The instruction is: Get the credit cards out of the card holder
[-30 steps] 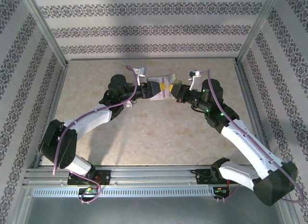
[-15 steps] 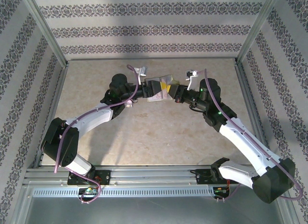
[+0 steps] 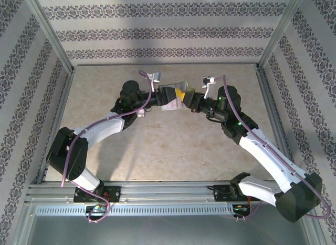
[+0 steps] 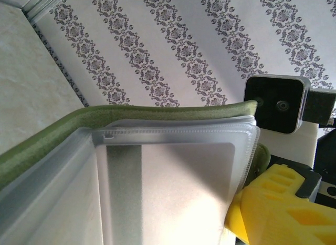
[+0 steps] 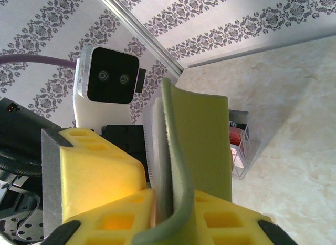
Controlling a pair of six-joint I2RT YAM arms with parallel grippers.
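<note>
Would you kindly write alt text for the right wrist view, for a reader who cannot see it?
Seen edge-on, the olive-green card holder stands sandwiched between the yellow fingers of the right claw. A red card shows in a clear box to its right, pale marbled table beyond; the other arm's wrist camera faces us at upper left.

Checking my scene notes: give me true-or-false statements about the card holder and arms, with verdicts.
1. The olive-green card holder with clear plastic sleeves sits between the left gripper and right gripper. True.
2. It lies beside the arm bases. False: it is toward the table's far side.
3. Its green cover runs between the right gripper's yellow fingers. True.
4. A red card lies loose on the table. False: it sits in a clear box.
</note>
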